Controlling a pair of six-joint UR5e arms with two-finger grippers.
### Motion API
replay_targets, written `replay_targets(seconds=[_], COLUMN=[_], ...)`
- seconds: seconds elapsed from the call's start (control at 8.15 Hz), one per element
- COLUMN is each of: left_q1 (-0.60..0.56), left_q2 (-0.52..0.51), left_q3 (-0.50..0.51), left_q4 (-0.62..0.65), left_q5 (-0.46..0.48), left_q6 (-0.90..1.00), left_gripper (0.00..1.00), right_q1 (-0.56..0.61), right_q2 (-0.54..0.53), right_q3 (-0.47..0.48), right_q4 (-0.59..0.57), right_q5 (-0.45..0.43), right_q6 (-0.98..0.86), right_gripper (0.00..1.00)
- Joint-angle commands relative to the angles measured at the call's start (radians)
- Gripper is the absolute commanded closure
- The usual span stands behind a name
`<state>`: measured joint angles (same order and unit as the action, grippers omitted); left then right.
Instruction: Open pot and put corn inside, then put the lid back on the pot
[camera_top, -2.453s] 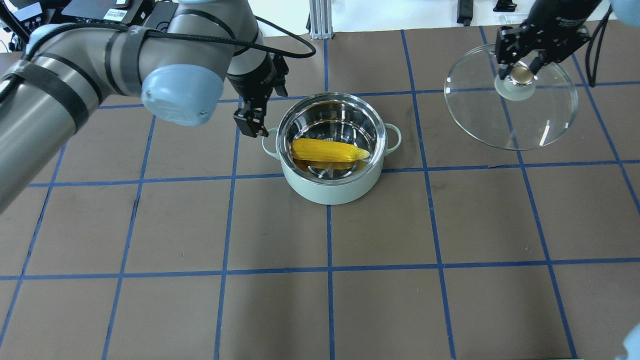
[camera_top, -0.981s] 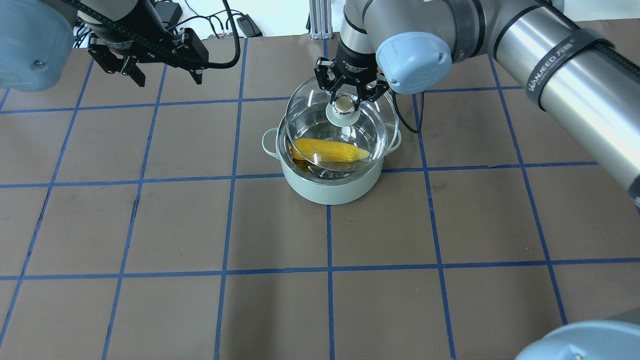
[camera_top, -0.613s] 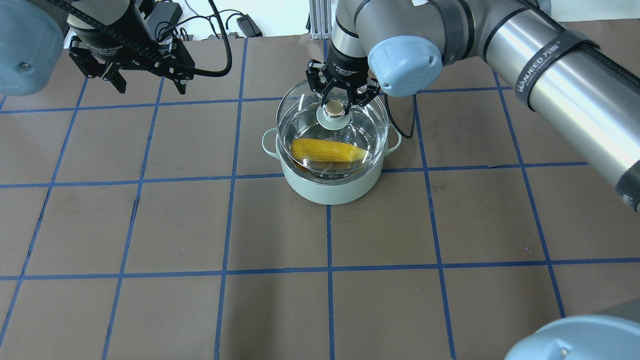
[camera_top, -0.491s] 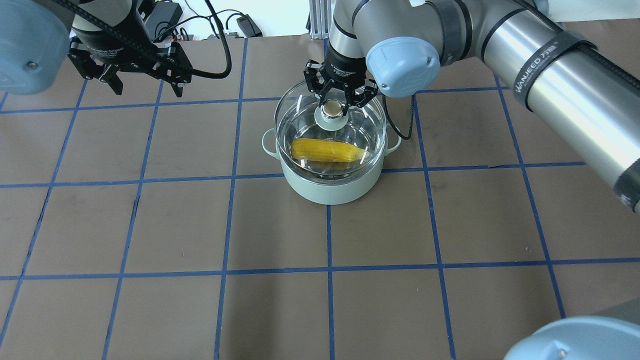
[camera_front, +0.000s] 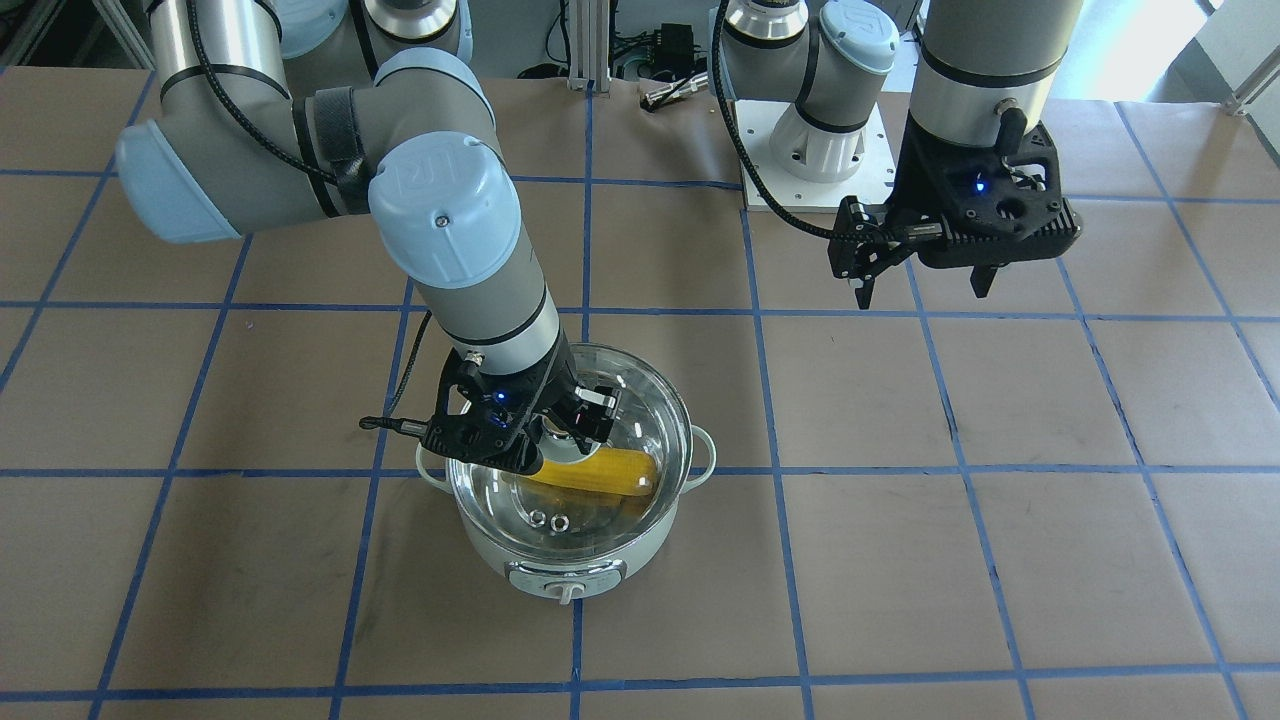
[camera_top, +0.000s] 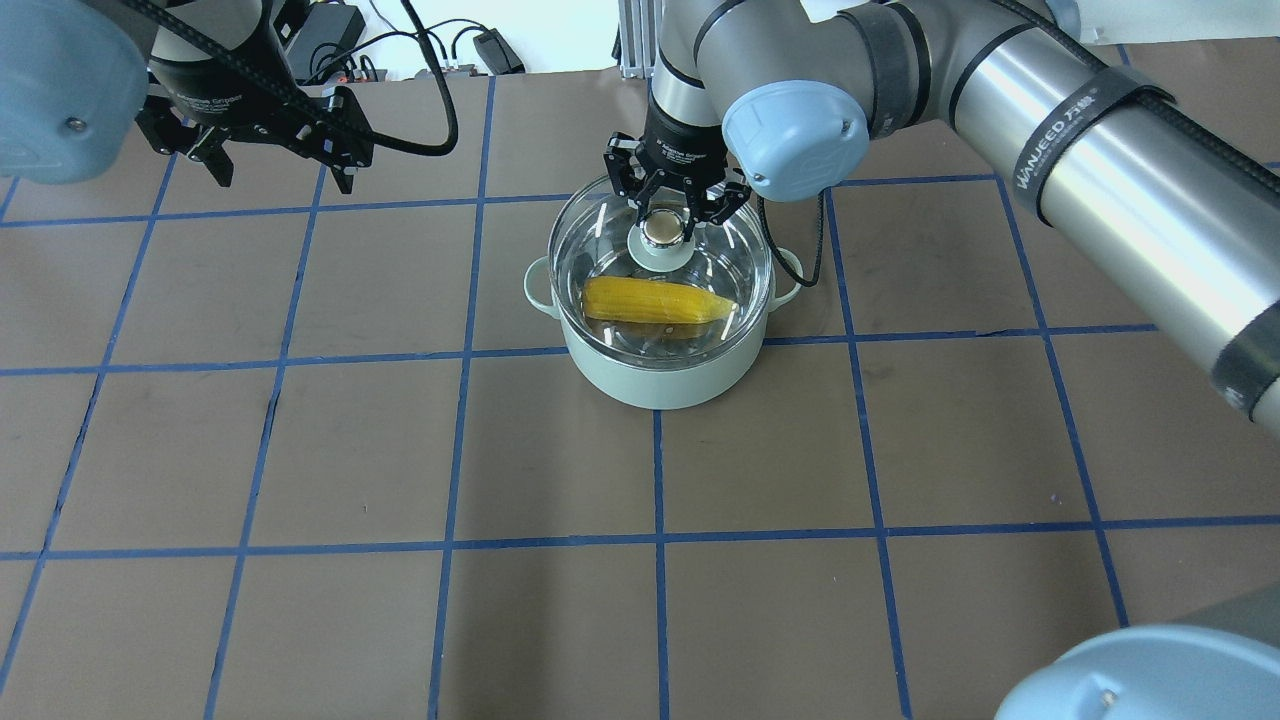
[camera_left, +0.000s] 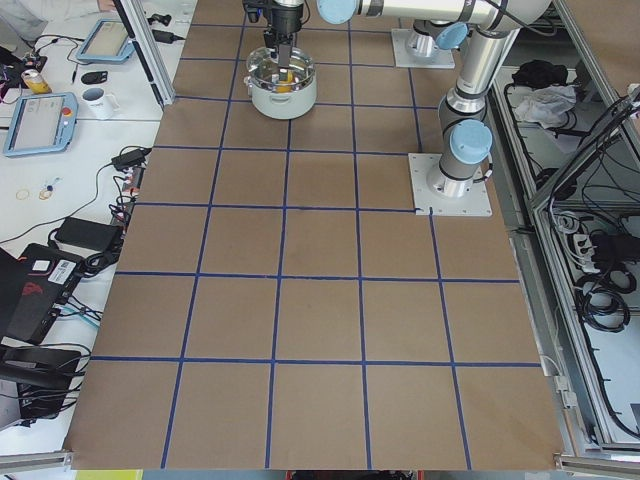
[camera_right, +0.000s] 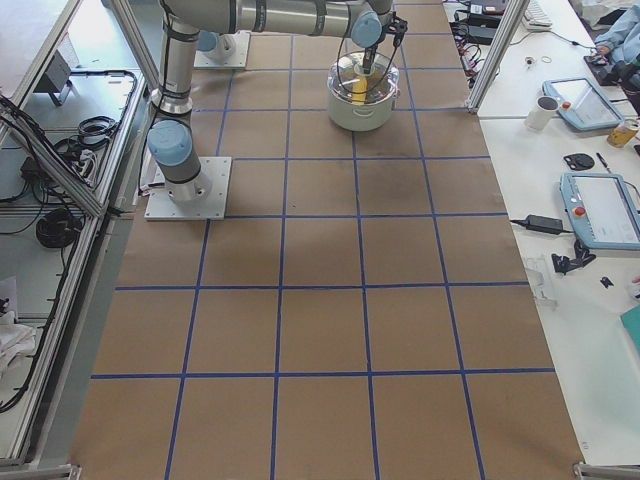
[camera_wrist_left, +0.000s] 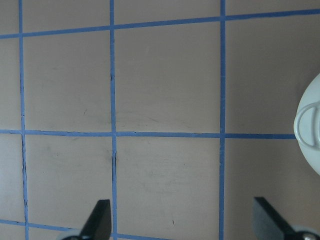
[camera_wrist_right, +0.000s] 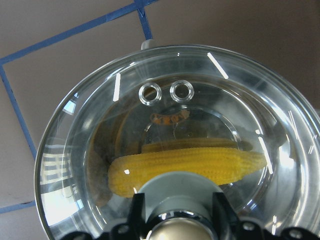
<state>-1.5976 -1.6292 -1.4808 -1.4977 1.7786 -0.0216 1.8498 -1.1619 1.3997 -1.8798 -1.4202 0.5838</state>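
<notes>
Bright yellow ear of corn (camera_top: 655, 300) lies on its side inside the round pale mint pot (camera_top: 660, 378), seen through glass, tapered end toward the pot's right loop handle (camera_top: 788, 275) in the overhead view. Round clear glass lid (camera_top: 735, 258) w/ steel rim sits over the pot's mouth, roughly centred on it; can't tell if it is fully seated on the rim or just above. Two small metal vent holes (camera_wrist_right: 166, 92) show in the lid on the side nearest the pot's front control knob (camera_front: 567, 594). Right gripper (camera_top: 662, 218) comes down from above the pot, fingers clenched on the lid's gold-beige centre knob (camera_top: 661, 230), one each side. Right arm reaches in across the pot from the overhead view's right. Left gripper (camera_top: 283, 180) hangs well apart from the pot, up & to the left of it in the overhead view, fingers (camera_wrist_left: 97, 221) spread wide, grasping nothing. Its wrist view looks down on bare table, w/ the pot's other loop handle (camera_wrist_left: 309, 125) at the right edge. Pot stands on a brown-covered table (camera_top: 400, 450) marked w/ a blue tape grid, straddling a grid crossing.
</notes>
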Motion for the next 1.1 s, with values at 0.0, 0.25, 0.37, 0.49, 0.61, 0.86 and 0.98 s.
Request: replay_targets(seconds=[0.0,0.25,0.37,0.49,0.61,0.86,0.98], left_q1=[0.004,0.002,0.002,0.004,0.021,0.065,0.068], left_q2=[-0.030,-0.037,-0.038,-0.034,-0.032,-0.029,-0.029], left_q3=[0.005,0.007,0.007,0.007,0.007,0.005,0.005], left_q4=[-0.006,0.001,-0.003,-0.009,-0.010,-0.019,-0.019], left_q5=[-0.019,-0.091,-0.111,-0.129,-0.131,-0.139,-0.157], left_q6=[0.002,0.003,0.003,0.005,0.005,0.012,0.012], left_gripper=[0.00,0.00,0.00,0.00,0.00,0.00,0.00], right_q1=[0.000,0.000,0.000,0.002,0.000,0.000,0.000], right_q2=[0.002,0.004,0.007,0.007,0.007,0.005,-0.002], right_q3=[0.004,0.008,0.008,0.008,0.010,0.012,0.012], right_q4=[0.001,-0.001,-0.001,-0.001,-0.002,-0.002,-0.004], right_q5=[-0.002,-0.003,-0.011,-0.017,-0.019,-0.019,-0.060], right_q6=[0.002,-0.001,0.001,0.002,0.007,0.016,-0.004], right_gripper=[0.87,0.78,0.67,0.48,0.30,0.15,0.06])
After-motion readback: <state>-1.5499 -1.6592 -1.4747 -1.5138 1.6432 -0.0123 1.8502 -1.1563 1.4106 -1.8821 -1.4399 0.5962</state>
